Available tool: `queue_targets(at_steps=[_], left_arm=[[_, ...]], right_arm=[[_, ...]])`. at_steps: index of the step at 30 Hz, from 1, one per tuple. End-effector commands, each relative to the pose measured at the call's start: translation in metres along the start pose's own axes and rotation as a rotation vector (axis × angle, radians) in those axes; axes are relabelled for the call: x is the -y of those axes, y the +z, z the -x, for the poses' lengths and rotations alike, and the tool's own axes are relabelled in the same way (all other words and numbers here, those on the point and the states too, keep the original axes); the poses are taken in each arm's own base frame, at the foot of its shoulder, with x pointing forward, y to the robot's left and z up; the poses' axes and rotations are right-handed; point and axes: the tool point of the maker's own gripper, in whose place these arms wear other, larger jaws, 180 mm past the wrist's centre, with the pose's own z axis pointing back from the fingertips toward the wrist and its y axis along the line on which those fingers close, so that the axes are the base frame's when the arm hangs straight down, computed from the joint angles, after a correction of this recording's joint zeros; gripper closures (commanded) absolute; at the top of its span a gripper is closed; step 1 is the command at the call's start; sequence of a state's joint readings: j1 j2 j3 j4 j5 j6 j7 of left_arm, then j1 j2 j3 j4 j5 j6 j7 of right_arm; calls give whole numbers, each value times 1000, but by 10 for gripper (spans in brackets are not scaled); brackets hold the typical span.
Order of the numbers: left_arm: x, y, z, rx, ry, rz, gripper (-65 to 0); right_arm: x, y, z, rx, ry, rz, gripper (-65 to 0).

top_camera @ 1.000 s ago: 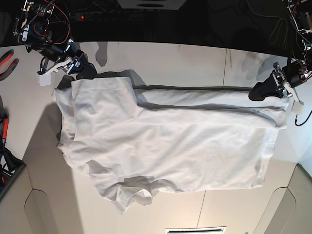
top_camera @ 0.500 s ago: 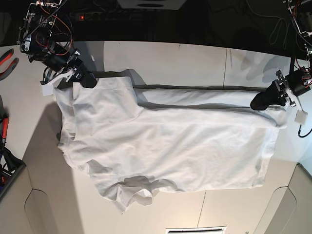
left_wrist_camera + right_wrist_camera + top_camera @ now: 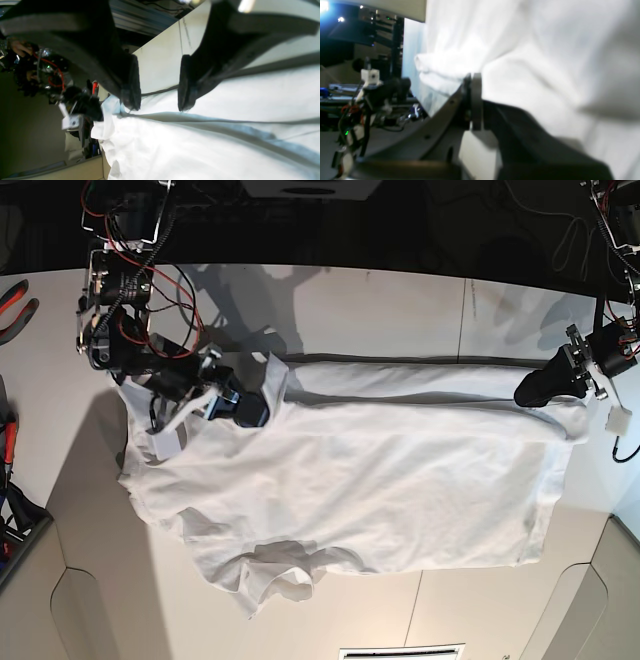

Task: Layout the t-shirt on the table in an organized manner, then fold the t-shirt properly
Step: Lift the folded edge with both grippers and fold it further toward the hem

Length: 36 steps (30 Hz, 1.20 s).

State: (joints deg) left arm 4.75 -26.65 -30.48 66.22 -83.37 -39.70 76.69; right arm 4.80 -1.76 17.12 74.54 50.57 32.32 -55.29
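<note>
The t-shirt [image 3: 360, 480] lies spread on the table [image 3: 400, 300] with its long axis running side to side across the base view, roughly parallel to the table's far edge; its straight hem end points toward the left gripper [image 3: 530, 388] at the view's right, and its bunched sleeve end toward the right gripper [image 3: 255, 408] at the view's left; a crumpled sleeve sticks out from the shirt's near edge toward the table's near side; a long fold ridge runs along the shirt's far edge, between the two grippers; in the left wrist view the left gripper [image 3: 158, 100] has its two dark pads parted, standing just over that far fold with nothing between them, so it is released; in the right wrist view the right gripper [image 3: 471, 100] has its jaws pressed together with white cloth gathered at the tips, so it is clenched on the t-shirt; compared with a second ago, the right gripper has left the shirt's far corner and travelled inward over the cloth, dragging the sleeve flap with it so that the flap is now being folded in over the shirt's body; the left gripper sits almost where it was half a second ago, at the shirt's far hem corner
</note>
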Motion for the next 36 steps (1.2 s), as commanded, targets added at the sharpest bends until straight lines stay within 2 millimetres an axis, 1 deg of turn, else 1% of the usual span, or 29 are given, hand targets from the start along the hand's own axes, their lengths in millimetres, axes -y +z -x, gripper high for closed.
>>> queue_targets(at_steps=[1, 5, 10, 13, 16, 17, 20, 22, 23, 24, 26, 29, 30, 31, 32, 33, 35, 36], left_arm=[[7, 6, -18, 40, -35, 15, -279], [7, 6, -18, 40, -35, 15, -279], [7, 6, -18, 40, -36, 15, -279], [7, 6, -18, 40, -36, 15, -279], [7, 6, -18, 40, -36, 15, -279], [7, 6, -18, 40, -36, 15, -279], [7, 6, -18, 39, -36, 15, -279], [7, 6, -18, 39, -36, 15, -279], [7, 6, -18, 40, -36, 15, -279], [7, 6, -18, 40, -36, 15, -279], [7, 6, -18, 40, -36, 15, -279], [7, 6, -18, 40, -36, 15, -279], [7, 6, -18, 40, -36, 15, -279], [7, 6, -18, 40, -36, 15, -279], [7, 6, -18, 40, -36, 15, -279], [7, 6, -18, 41, -36, 15, -279], [7, 6, -19, 43, -37, 15, -272], [8, 5, -20, 46, -38, 16, -236]], right_arm=[[-15, -6, -25, 61, 52, -32, 0], [-31, -23, -66, 150, 173, -2, 0], [-44, -27, -119, 236, 327, 58, 0], [-50, -27, -140, 253, 397, 91, 0], [-55, -27, -151, 261, 431, 102, 0], [-56, -27, -153, 264, 434, 101, -18], [-57, -27, -156, 264, 443, 107, -178], [-55, -27, -158, 268, 460, 124, -262], [-55, -26, -161, 279, 469, 130, -285], [-54, -25, -164, 293, 478, 138, -291], [-54, -23, -167, 308, 485, 142, -291], [-53, -23, -166, 301, 484, 143, -283], [-52, -24, -164, 287, 483, 146, -241], [-50, -25, -160, 266, 480, 151, -154], [-48, -26, -156, 241, 474, 153, -48], [-48, -27, -152, 221, 463, 147, 0], [-47, -29, -140, 158, 437, 134, 0], [-47, -29, -135, 134, 424, 124, 0]])
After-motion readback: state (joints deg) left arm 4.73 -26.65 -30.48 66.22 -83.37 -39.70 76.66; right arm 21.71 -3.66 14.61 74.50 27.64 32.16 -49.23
